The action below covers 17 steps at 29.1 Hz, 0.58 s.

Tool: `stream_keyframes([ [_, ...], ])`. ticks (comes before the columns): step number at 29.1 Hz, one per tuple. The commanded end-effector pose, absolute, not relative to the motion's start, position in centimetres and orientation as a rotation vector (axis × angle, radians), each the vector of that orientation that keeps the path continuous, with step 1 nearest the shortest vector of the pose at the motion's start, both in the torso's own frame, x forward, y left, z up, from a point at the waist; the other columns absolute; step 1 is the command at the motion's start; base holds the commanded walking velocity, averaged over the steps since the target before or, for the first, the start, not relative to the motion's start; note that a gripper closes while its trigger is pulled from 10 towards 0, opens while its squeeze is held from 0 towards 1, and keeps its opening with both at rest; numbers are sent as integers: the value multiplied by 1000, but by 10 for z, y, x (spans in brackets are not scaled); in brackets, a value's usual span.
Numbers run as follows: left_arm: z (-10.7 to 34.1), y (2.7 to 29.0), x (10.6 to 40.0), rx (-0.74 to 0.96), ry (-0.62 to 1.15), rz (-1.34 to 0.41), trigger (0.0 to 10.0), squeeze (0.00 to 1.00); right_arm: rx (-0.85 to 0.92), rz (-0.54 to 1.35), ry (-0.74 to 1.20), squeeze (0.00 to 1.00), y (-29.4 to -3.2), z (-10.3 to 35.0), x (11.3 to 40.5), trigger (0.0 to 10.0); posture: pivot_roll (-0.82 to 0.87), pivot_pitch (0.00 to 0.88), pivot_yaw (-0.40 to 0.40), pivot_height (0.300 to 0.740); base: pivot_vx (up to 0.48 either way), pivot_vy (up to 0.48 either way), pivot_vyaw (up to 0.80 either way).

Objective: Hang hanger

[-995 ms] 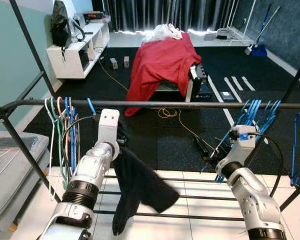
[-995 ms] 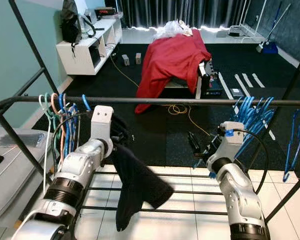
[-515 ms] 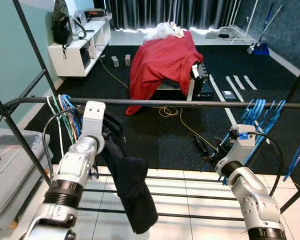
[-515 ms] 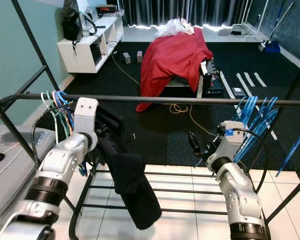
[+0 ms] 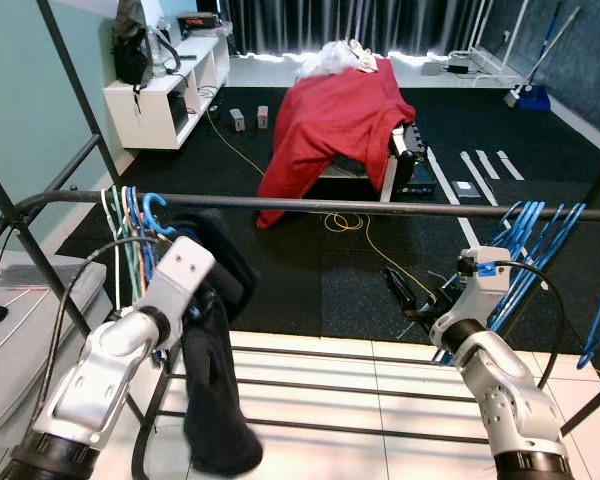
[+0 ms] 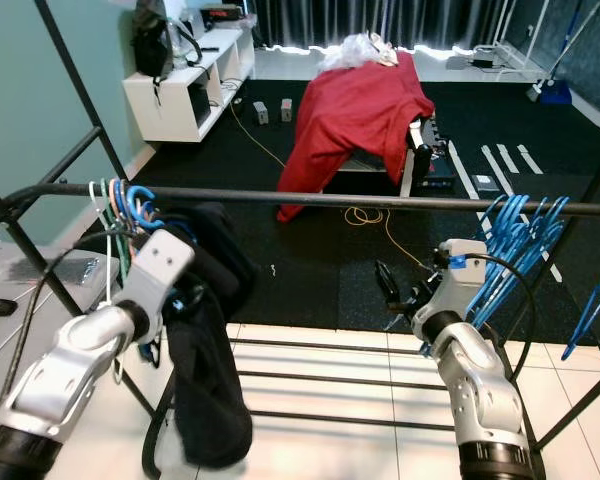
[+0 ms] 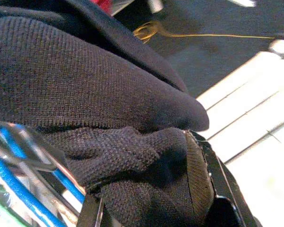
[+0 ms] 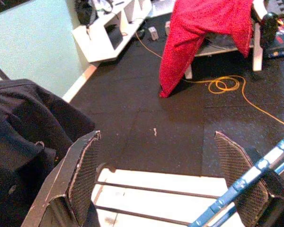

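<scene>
Dark knit garment [image 7: 85,94] bunched between claw [image 7: 154,213] fingers, beside blue hangers [image 7: 19,189]

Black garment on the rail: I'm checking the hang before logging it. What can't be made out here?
- Hanger hook above the black garment: head views, it shows beside the rail, but contact with the rail is unclear.
- Left gripper: left wrist view, knit fills the space between its fingers; what lies inside is hidden.
- Blue hangers: the picture's right edge cuts them.
</scene>
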<state>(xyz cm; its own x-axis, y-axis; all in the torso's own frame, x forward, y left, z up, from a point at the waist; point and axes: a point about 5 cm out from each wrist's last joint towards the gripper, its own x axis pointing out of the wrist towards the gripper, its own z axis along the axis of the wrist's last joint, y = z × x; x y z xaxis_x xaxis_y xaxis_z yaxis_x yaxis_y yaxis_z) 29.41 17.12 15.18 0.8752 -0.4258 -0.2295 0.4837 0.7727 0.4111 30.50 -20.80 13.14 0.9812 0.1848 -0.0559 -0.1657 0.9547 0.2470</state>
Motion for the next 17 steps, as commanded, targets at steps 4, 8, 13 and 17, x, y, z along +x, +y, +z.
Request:
stream_keyframes([
  [4, 173, 166, 284, 516, -4, -594, 8902, 0, 257, 179, 90, 0, -208, 129, 303, 10000, -105, 25, 20, 740, 0, 0, 0],
  [8, 191, 181, 276, 527, -81, -607, 10000, 0, 258, 179, 90, 0, -209, 129, 304, 10000, -101, 26, 16, 740, 0, 0, 0],
  [13, 205, 200, 245, 355, -70, -812, 10000, 0, 258, 187, 97, 0, -207, 127, 308, 10000, -92, 10, 7, 740, 0, 0, 0],
  [17, 201, 202, 237, 308, -27, -854, 10000, 0, 258, 190, 99, 0, -207, 127, 309, 10000, -92, 11, 6, 740, 0, 0, 0],
])
